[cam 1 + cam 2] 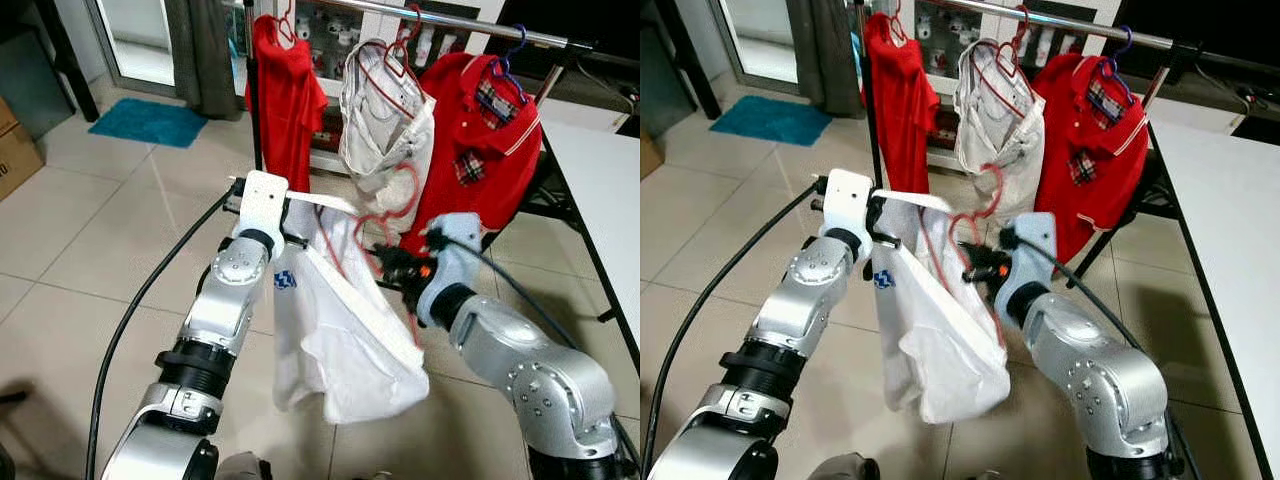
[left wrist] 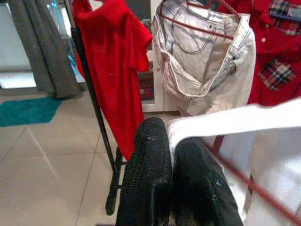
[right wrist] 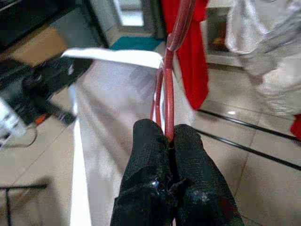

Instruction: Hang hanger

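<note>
Mid-frame in the left eye view, the right claw point(image 3: 170, 141) is pinched tight on the red hanger point(image 1: 372, 225), which carries a white shirt point(image 1: 335, 340). The left claw point(image 2: 171, 150) is clamped on the shirt's white edge, holding it up well below the clothes rail point(image 1: 470, 28). The carry step looks underway. Next, I judge, the hook must rise over the rail, probably into the gap between the red T-shirt point(image 1: 285, 95) and the white jeans point(image 1: 385, 125).

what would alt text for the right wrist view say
The right gripper is shut on a red hanger that carries a white shirt, held up over a tiled floor. A red garment hangs behind.
</note>
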Tool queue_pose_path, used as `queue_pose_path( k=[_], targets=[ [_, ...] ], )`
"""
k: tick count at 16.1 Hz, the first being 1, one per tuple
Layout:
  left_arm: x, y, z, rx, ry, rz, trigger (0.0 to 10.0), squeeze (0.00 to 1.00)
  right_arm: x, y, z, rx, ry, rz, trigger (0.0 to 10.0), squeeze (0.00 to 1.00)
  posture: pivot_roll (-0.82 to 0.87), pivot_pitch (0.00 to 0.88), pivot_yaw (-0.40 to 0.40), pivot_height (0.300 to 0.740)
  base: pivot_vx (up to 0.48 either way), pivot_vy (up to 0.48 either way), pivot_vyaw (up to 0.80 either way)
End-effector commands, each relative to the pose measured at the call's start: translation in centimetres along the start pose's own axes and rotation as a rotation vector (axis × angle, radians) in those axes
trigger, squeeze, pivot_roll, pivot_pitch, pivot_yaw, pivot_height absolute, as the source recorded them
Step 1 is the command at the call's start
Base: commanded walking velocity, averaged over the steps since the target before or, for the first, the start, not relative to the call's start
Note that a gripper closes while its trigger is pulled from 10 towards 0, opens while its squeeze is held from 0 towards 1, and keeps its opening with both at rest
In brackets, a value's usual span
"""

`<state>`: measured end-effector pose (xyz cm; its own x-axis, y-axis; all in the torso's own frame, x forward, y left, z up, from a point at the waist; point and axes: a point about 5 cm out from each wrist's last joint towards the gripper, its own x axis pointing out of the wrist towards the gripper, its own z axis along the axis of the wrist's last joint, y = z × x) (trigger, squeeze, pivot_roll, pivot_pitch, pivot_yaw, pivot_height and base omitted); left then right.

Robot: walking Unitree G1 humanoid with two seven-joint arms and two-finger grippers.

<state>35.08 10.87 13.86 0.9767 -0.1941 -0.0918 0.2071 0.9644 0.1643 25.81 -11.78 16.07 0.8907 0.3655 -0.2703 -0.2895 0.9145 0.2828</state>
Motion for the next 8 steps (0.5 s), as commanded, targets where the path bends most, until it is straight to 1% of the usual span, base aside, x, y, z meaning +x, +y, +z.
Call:
queue_pose_path(
  k=[1, 2, 3, 4, 6, 7, 8],
  targets=[
    [0.2, -0.4, 0.3, 0.002, 0.001, -0.025, 0.0, 0.0, -0.2, -2.1, 1.8, 0.018, -0.094, -0.22, 10.0, 0.0, -0.02, 0.058, -0.067, 0.74, 0.0, 0.0, 0.0],
    [0.2, -0.7, 0.2, 0.0, 0.002, -0.041, 0.0, 0.0, -0.1, -2.4, 2.0, 0.028, -0.11, -0.257, 10.0, 0.0, -0.02, 0.058, -0.067, 0.74, 0.0, 0.0, 0.0],
    [0.0, -2.0, 0.2, 0.001, -0.002, -0.117, 0.0, 0.0, 0.2, -2.3, 2.1, 0.038, -0.117, -0.272, 10.0, 0.0, -0.02, 0.058, -0.069, 0.74, 0.0, 0.0, 0.0],
    [-0.2, -2.9, 0.2, -0.002, -0.001, -0.171, 0.0, 0.0, 0.5, -1.8, 2.2, 0.039, -0.121, -0.24, 10.0, 0.0, -0.02, 0.059, -0.071, 0.74, 0.0, 0.0, 0.0],
    [-0.4, -4.4, 0.3, -0.003, 0.001, -0.256, 0.0, 0.0, 0.8, -1.3, 2.5, 0.027, -0.141, -0.249, 10.0, 0.0, -0.01, 0.06, -0.074, 0.74, 0.0, 0.0, 0.0],
    [-0.5, -4.9, 0.2, -0.001, 0.004, -0.274, 0.0, 0.0, 1.0, -1.3, 2.6, 0.031, -0.147, -0.274, 10.0, 0.0, -0.01, 0.061, -0.074, 0.74, 0.0, 0.0, 0.0],
    [-0.6, -5.6, 0.2, -0.008, 0.014, -0.307, 0.0, 0.0, 1.2, -1.7, 2.7, 0.024, -0.161, -0.341, 10.0, 0.0, -0.01, 0.061, -0.074, 0.74, 0.0, 0.0, 0.0]
  ],
)
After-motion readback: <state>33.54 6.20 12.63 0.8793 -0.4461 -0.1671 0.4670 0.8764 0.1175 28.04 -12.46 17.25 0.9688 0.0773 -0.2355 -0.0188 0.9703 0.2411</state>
